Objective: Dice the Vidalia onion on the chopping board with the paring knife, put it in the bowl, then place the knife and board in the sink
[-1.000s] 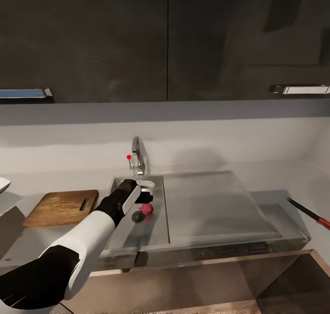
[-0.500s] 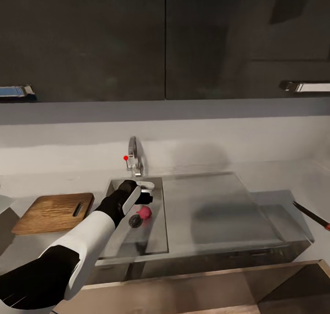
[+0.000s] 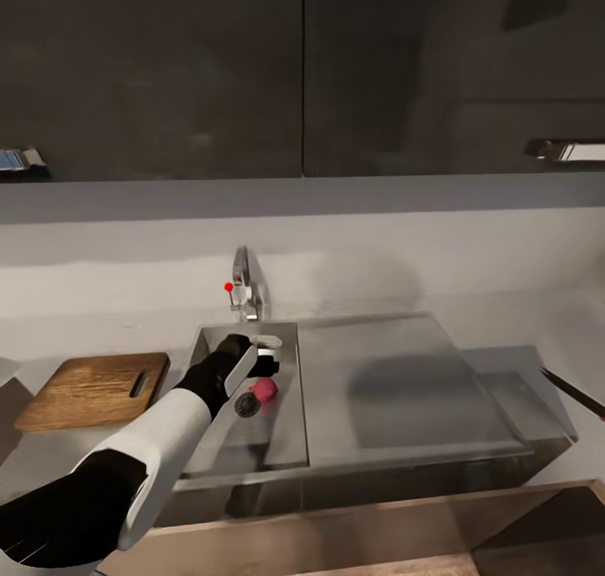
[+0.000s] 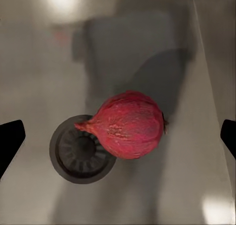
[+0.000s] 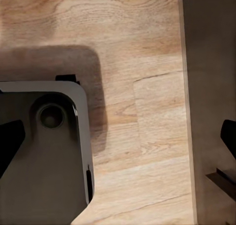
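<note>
The left tool (image 4: 118, 136) hung spread wide straight above the onion (image 4: 129, 124), which lay on the sink (image 3: 281, 441) floor centred between its fingers, its pointed tip reaching over the drain (image 4: 82, 148) toward one finger, the bulb's long axis running finger to finger.
</note>
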